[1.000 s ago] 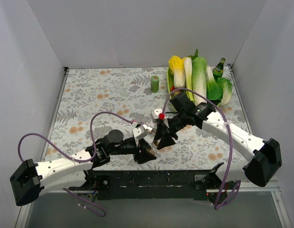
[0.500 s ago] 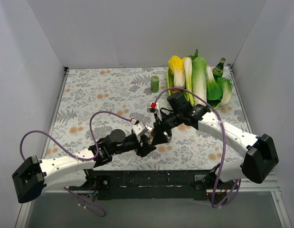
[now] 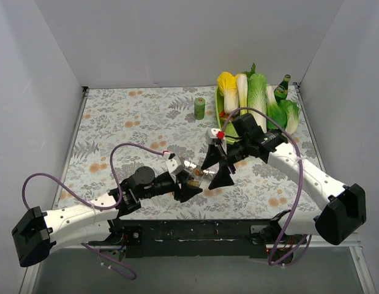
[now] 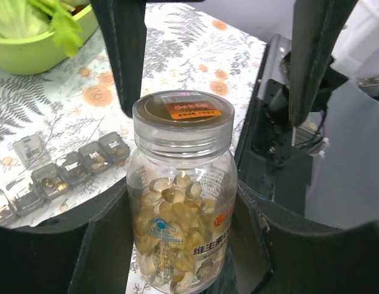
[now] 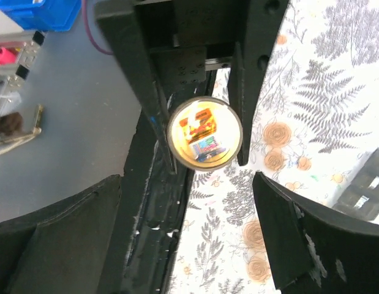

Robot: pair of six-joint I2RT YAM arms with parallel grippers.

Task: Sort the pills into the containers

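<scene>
— Left wrist cam says we're well along, imo. The left gripper (image 4: pixel 182 245) is clamped partway shut around a clear pill bottle (image 4: pixel 180 184) full of yellow capsules (image 4: pixel 174 196). It's held upright over the near middle of the table (image 4: pixel 177 37), and the lid (image 4: pixel 183 113) is on. The right gripper (image 5: pixel 188 202) sits right above that lid with its jaws spread wide, one either side, gripping nothing.

— Agreed. So screwing the lid back on is the step in hand, and some of the actual sorting is done?

— Looks that way to me. The containers (image 4: pixel 60 171), that strip of little joined compartments, lie on the table just to the far side of the bottle. One flap seems flipped up. A couple of cells have amber pills in them.

— Anything hidden?

— The strip's end is cut off by the frame and the gripper's own finger, so I can't count the cells. From overhead the arms cover the bottle and strip almost completely. The right wrist view only catches a dark corner of the strip at its edge. The green bowl (image 4: pixel 30 49) at the far right isn't part of this.
</scene>
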